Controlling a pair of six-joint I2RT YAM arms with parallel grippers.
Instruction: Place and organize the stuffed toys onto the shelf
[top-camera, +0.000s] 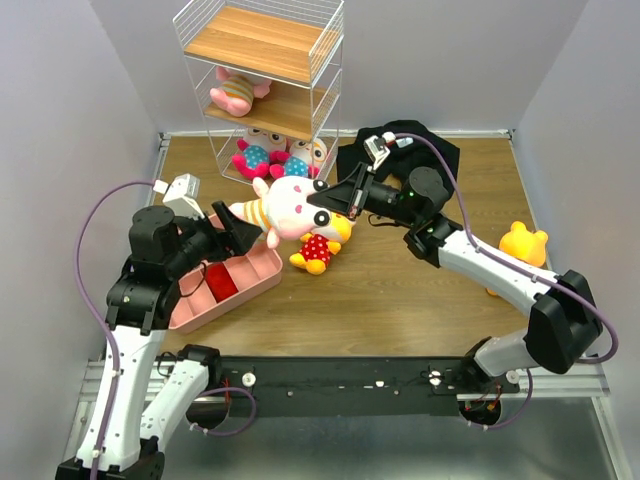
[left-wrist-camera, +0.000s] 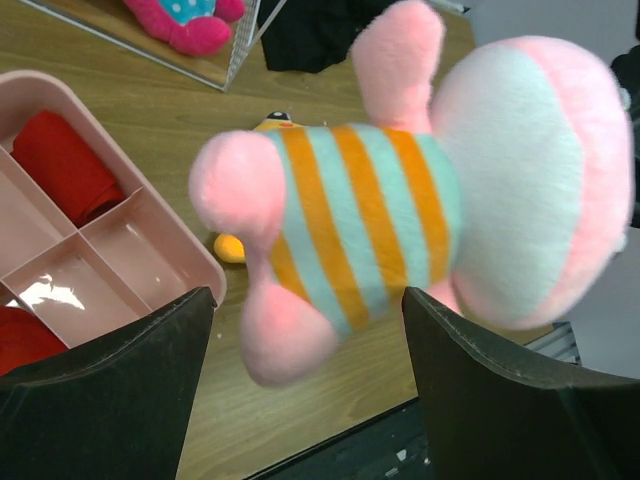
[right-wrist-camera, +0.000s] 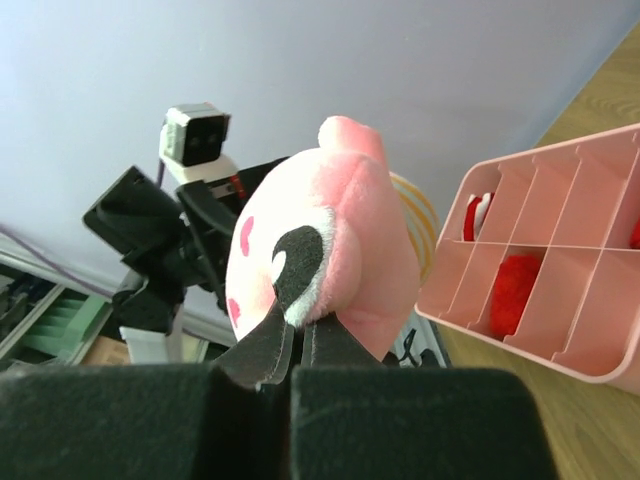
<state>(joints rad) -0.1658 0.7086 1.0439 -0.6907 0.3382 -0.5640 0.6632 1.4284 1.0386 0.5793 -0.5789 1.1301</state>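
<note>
My right gripper (top-camera: 326, 200) is shut on the head of a pink stuffed toy in an orange-and-blue striped shirt (top-camera: 285, 208) and holds it in the air above the table. In the right wrist view the fingers (right-wrist-camera: 305, 345) pinch the toy's face (right-wrist-camera: 340, 220). My left gripper (top-camera: 246, 226) is open, and its jaws stand either side of the toy's feet (left-wrist-camera: 290, 330) without touching. A yellow toy in a red polka-dot outfit (top-camera: 318, 248) lies on the table below. Another yellow toy (top-camera: 524, 243) sits at the right. The white wire shelf (top-camera: 265, 40) stands at the back, with a pink striped toy (top-camera: 236, 94) on its middle board and more toys (top-camera: 258, 158) at the bottom.
A pink compartment tray (top-camera: 248, 278) holding red items lies under my left arm; it also shows in the left wrist view (left-wrist-camera: 150, 215) and the right wrist view (right-wrist-camera: 560, 290). A black cloth (top-camera: 400, 150) lies at the back behind my right arm.
</note>
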